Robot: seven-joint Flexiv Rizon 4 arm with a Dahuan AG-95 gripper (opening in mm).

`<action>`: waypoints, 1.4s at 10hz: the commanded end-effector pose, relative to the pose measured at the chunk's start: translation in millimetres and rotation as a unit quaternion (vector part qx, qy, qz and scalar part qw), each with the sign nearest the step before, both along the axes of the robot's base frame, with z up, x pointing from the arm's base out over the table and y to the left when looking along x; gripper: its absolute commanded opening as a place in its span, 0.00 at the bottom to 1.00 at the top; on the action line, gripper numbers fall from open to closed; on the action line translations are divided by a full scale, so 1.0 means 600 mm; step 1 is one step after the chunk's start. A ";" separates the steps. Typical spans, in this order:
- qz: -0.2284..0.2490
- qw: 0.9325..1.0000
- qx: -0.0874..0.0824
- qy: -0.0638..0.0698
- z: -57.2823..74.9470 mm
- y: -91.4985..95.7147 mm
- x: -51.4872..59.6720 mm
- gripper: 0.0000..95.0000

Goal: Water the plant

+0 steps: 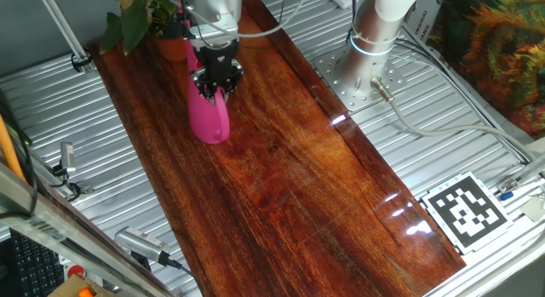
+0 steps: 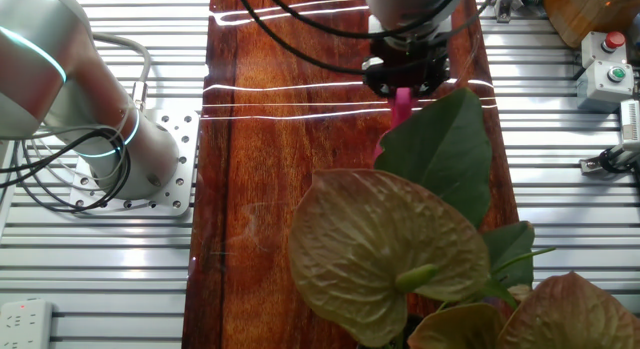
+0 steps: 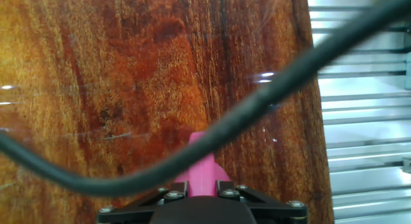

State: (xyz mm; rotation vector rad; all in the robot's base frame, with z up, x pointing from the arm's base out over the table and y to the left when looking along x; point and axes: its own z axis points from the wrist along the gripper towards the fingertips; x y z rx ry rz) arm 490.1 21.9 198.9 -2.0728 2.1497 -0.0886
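The plant (image 1: pixel 134 16), a small cluster of broad dark-green leaves in an orange pot (image 1: pixel 173 47), stands at the far left end of the wooden board (image 1: pixel 289 161). In the other fixed view its big leaves (image 2: pixel 385 254) fill the foreground. A pink watering can (image 1: pixel 210 118) is upright right beside the pot, and my gripper (image 1: pixel 218 81) is shut on its top from above. The other fixed view shows the gripper (image 2: pixel 404 77) over the pink can (image 2: pixel 401 107), partly behind a leaf. In the hand view the pink can (image 3: pixel 203 169) sits between the jaws. I cannot tell whether the can rests on the board.
The arm's base (image 1: pixel 375 37) stands on the metal table right of the board. A printed orange-and-green picture is at the far right and a black-and-white marker (image 1: pixel 466 210) at the near right. A black cable (image 3: pixel 270 99) crosses the hand view.
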 end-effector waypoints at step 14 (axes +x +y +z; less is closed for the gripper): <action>-0.012 1.000 0.013 0.003 0.030 0.006 0.002 0.00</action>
